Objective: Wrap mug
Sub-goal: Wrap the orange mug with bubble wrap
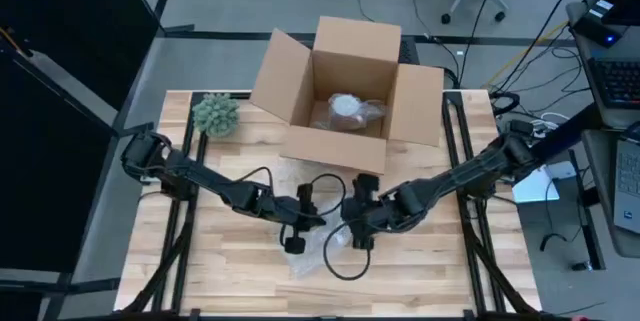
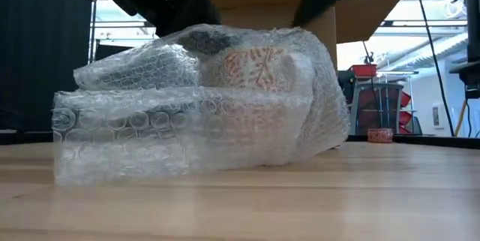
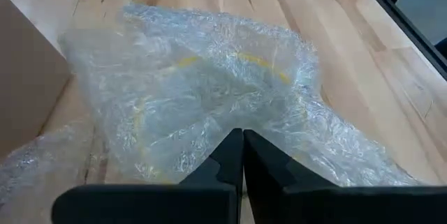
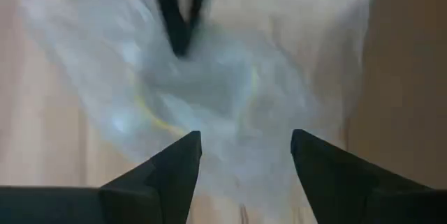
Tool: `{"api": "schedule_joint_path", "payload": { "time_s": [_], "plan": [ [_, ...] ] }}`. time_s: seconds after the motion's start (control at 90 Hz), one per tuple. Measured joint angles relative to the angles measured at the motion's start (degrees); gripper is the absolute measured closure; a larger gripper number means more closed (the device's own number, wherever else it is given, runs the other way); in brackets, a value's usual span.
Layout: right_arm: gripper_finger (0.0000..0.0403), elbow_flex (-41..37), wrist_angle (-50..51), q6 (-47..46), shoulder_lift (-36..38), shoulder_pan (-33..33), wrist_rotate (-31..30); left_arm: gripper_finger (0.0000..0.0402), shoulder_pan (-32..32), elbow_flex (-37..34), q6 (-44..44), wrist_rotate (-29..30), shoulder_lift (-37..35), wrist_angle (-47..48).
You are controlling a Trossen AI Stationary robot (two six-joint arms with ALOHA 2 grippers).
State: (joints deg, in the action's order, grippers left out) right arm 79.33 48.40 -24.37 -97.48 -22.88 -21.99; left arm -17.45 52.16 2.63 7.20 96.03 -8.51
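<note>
A mug with a reddish pattern lies bundled in clear bubble wrap, which rests on the wooden table at its middle. The high view shows the wrap spread under both grippers, and the mug is hidden there. My left gripper is shut at the top of the bundle. My right gripper hovers open just to its right, its fingers standing above the wrap on either side without touching it. My left gripper has its two fingers closed together on the bubble wrap at the top of the bundle, coming from above and slanting in from the table's left. Creases in the wrap run up to the fingertips. One layer or several, I cannot tell. The bundle rests on the table.
An open cardboard box stands at the far middle of the table with another wrapped item inside. A small green plant sits at the far left. Black cables loop over the wrap. Bare wood lies near the front edge.
</note>
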Motion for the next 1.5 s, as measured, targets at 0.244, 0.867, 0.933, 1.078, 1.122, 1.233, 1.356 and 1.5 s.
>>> {"api": "schedule_joint_path", "payload": {
  "time_s": [0.244,0.867,0.933,1.078,1.122,1.233,1.356,1.5],
  "plan": [
    [0.0193,-5.6,-11.9,1.7,-0.3,2.2,2.6,0.0402,0.0,-0.1,0.0,0.0,0.0,-0.2],
    [0.0193,-5.2,-25.2,8.4,-8.9,4.3,16.5,0.0402,-0.1,0.0,-0.1,-0.1,0.1,-0.7],
    [0.0193,-4.8,-24.8,8.4,-8.8,4.4,16.6,0.0402,-0.1,0.0,-0.1,-0.1,0.1,-0.7],
    [0.0193,-3.6,-22.1,8.7,-6.5,5.0,17.8,0.0402,0.0,0.0,-0.1,0.0,0.1,-0.5],
    [0.0193,-3.2,-21.8,8.9,-5.1,4.9,18.2,0.0402,0.0,0.0,-0.1,0.1,0.1,-0.4],
    [0.0193,-2.9,-21.6,9.1,-0.9,4.6,18.5,0.0402,0.0,0.0,-0.1,0.3,0.1,-0.3],
    [0.0193,-2.9,-18.5,8.0,2.1,4.5,18.0,0.0402,0.0,0.0,-0.1,0.3,0.1,-0.3],
    [0.0193,-2.8,-12.2,6.4,4.3,4.2,13.7,0.0402,0.0,0.0,-0.1,0.3,0.1,-0.4]
  ]
}}
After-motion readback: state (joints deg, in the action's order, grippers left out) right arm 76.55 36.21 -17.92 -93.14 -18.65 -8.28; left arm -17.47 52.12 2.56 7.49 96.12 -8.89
